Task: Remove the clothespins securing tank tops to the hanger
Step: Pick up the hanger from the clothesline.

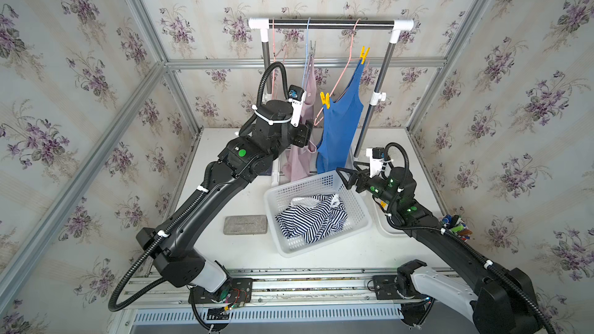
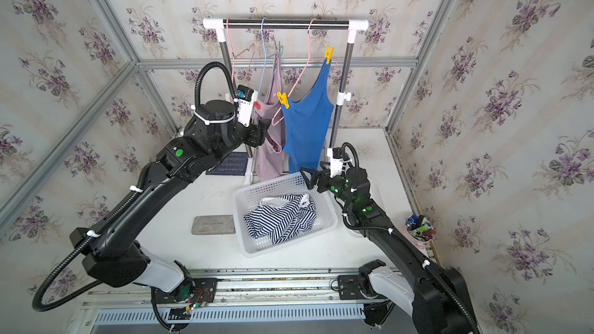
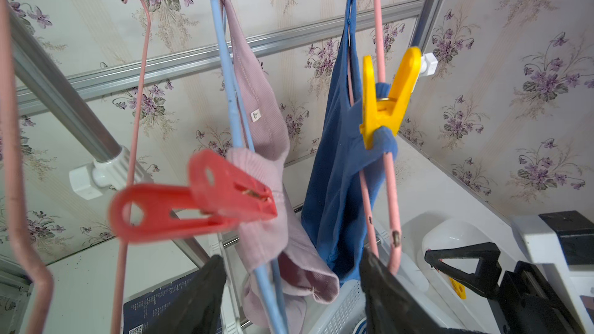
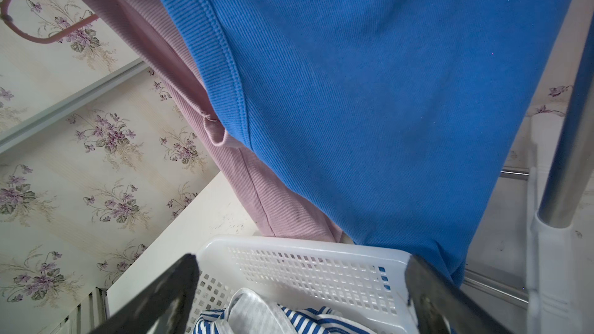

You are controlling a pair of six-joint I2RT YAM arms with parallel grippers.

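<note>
At the rack (image 1: 331,24), the left gripper (image 3: 291,255) sits just below the red clothespin (image 3: 193,200) — the right gripper (image 1: 352,171) hangs low by the basket (image 1: 289,249).

The red pin clamps the pink-mauve tank top (image 3: 257,107) to the pale blue hanger (image 3: 237,123); the left jaws stand apart short of it, fabric and wire between them, gripping nothing. A near yellow clothespin (image 1: 325,99) and a far yellow clothespin (image 1: 364,54) pin the blue tank top (image 1: 340,123) to the pink hanger (image 3: 377,11). The right jaws gape wide, empty, over the basket rim — the striped tank top (image 1: 313,216) lies crumpled inside.
</note>
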